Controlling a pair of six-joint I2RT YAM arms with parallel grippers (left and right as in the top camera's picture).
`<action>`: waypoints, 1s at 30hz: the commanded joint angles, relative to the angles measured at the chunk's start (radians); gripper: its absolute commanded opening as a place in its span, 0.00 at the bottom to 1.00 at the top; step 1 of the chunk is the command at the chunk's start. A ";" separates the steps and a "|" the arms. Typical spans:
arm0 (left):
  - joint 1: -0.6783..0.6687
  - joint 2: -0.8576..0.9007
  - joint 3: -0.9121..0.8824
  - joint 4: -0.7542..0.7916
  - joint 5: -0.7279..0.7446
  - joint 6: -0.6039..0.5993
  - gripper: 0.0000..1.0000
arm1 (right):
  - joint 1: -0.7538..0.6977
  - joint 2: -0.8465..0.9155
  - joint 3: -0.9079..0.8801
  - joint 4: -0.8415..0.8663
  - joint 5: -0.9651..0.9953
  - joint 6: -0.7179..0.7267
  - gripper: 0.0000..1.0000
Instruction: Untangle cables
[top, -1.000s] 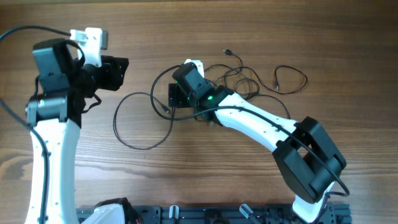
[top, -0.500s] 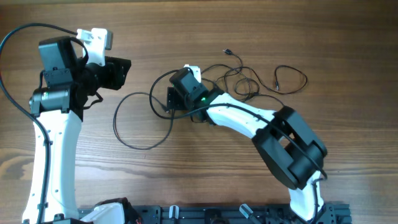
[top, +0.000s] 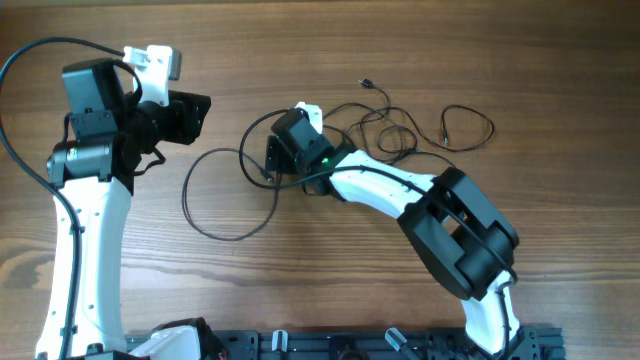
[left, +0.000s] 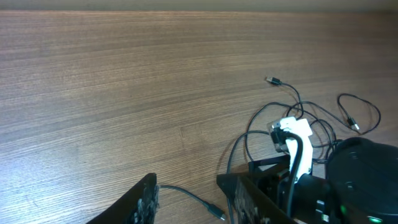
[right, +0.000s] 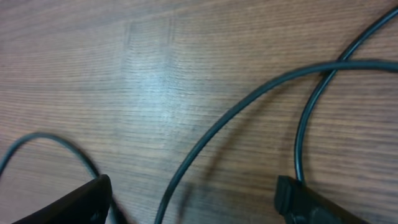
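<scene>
The cables are thin black wires on the wooden table: a wide loop (top: 213, 196) at left centre, a tangle (top: 385, 128) in the middle and a smaller loop (top: 470, 127) to the right. My right gripper (top: 272, 160) hangs low over the tangle's left edge. It is open wide, and one cable strand (right: 205, 146) runs across the table between its fingers (right: 84, 200) untouched. My left gripper (top: 188, 115) hovers up and left of the wide loop, open and empty. A cable end plug (left: 215, 212) lies on the table below the left gripper (left: 193, 202). Another plug (left: 272, 81) lies farther off.
The right arm's white links and black elbow (top: 460, 235) stretch over the table's lower right. The left arm's column (top: 85, 230) stands along the left side. A black rail (top: 330, 345) runs along the near edge. Bare wood (left: 124, 74) spreads behind the cables.
The right arm's elbow has swung left and folded closer, with its gripper sinking lower over the same strands. The left arm shifted a little, then held. Both grippers keep their opening.
</scene>
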 joint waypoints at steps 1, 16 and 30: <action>0.003 -0.002 0.014 0.003 0.005 0.020 0.41 | 0.008 0.031 0.016 -0.001 0.023 0.032 0.86; 0.003 -0.002 0.014 -0.001 0.009 0.019 0.41 | 0.008 0.031 0.016 -0.038 0.007 -0.040 0.84; 0.003 -0.043 0.014 -0.001 0.024 0.020 0.41 | 0.002 0.031 0.066 -0.179 -0.002 -0.277 0.86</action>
